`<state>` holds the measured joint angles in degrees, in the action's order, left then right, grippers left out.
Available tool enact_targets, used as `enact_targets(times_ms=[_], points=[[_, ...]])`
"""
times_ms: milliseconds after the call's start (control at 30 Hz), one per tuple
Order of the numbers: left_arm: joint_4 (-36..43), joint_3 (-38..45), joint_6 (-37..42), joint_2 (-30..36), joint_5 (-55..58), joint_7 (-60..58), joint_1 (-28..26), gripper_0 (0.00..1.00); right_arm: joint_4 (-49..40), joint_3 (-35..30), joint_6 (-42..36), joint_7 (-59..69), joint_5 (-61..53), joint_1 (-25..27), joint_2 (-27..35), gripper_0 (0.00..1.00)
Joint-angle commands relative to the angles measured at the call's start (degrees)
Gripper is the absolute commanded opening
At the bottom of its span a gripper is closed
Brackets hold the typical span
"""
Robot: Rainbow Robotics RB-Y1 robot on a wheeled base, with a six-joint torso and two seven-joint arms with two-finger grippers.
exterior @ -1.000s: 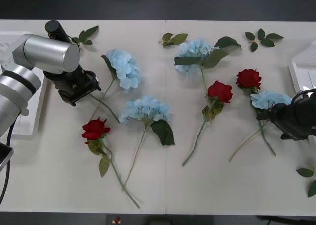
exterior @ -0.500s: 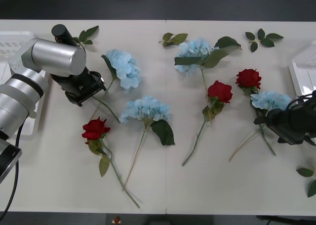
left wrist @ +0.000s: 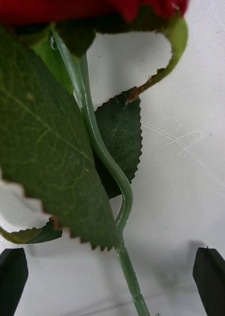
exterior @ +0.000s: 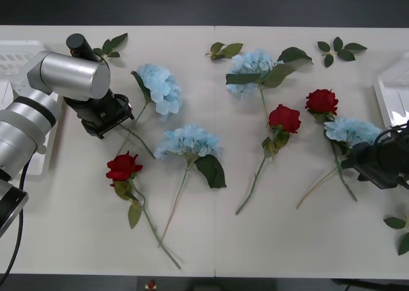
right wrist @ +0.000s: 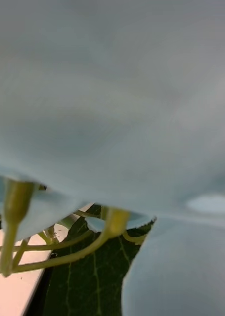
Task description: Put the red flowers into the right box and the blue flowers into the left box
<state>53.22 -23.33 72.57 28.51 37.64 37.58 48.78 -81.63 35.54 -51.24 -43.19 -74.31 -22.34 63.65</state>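
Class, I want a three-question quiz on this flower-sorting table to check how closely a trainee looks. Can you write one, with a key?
1. How many red flowers lie on the table?
2. True or false: the left gripper is open, and in the left wrist view a rose stem runs down between its fingers.
3. In the front view, the right gripper is next to: A) one of the blue flowers; B) the left box; C) the leftmost of the red flowers.

Key: 1) four; 2) true; 3) A.
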Motion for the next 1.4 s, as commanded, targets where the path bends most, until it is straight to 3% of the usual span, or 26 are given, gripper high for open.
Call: enact_targets(times_ms=[33, 267, 367, 400, 433, 467, 733, 767, 800, 833, 867, 900, 1233, 1400], points=[[0.21, 0.22, -0.50, -0.74, -0.55, -1.19, 2.02, 0.83, 0.15, -1.09, 0.53, 1.00, 0.13, -0.95, -1.16, 0.00], [0.21, 0.13, -1.11, -0.74, -0.55, -1.19, 1.58, 0.65, 0.15, -1.09, 0.88, 1.00, 0.13, -0.95, -1.16, 0.00], [0.21, -0.40, -1.64, -0.74, -0.55, -1.10, 1.41, 0.49, 0.15, -1.09, 1.05, 1.00, 0.13, -1.04, -1.16, 0.00], [0.21, -0.84, -1.73, -0.74, -0.63, -1.19, 1.41, 0.29, 0.15, -1.09, 1.05, 1.00, 0.13, -1.13, -1.16, 0.00], [0.21, -1.01, -1.82, -0.74, -0.63, -1.28, 1.41, 0.19, 0.15, -1.09, 1.05, 0.91, 0.13, -1.22, -1.16, 0.00], [0.21, -1.27, -1.90, -0.74, -0.63, -1.37, 1.41, 0.00, 0.15, -1.18, 1.05, 0.91, 0.13, -1.30, -1.07, 0.00], [0.21, -1.36, -2.08, -0.65, -1.07, -1.54, 1.41, 0.00, 0.06, -1.18, 0.35, 0.03, -1.80, -2.80, -0.01, 0.01], [0.21, -1.19, -2.08, -0.47, -1.34, -1.37, 1.41, 0.00, -0.02, -1.18, -0.26, -0.14, -1.89, -3.06, 0.08, 0.22], [0.65, -0.66, -1.99, -0.38, -1.78, -1.10, 1.41, 0.00, -0.29, -1.27, -0.88, -0.41, -1.89, -3.24, 0.25, 0.56], [0.92, -0.31, -1.90, -0.21, -2.04, -0.93, 1.41, 0.00, -0.38, -1.27, -1.23, -0.49, -1.89, -3.24, 0.43, 0.67], [2.06, 0.13, -1.20, 0.32, -2.83, -0.66, 1.41, 0.00, -0.64, -1.18, -1.93, -0.76, -1.89, -3.50, 0.78, 0.90], [2.68, 0.22, -0.76, 0.49, -3.18, -0.58, 1.41, 0.00, -0.64, -1.18, -2.29, -0.85, -1.89, -3.50, 0.95, 1.00], [17.44, 1.27, 10.75, 7.09, -6.70, 3.64, 1.32, 0.00, -8.90, -1.36, -4.66, -1.11, -4.18, -3.85, 5.70, 1.00], [21.92, 7.60, 14.44, 8.05, -6.61, 11.55, 0.44, 0.00, -8.81, -1.79, -5.19, -0.85, -7.16, -3.76, 6.49, 1.00]])
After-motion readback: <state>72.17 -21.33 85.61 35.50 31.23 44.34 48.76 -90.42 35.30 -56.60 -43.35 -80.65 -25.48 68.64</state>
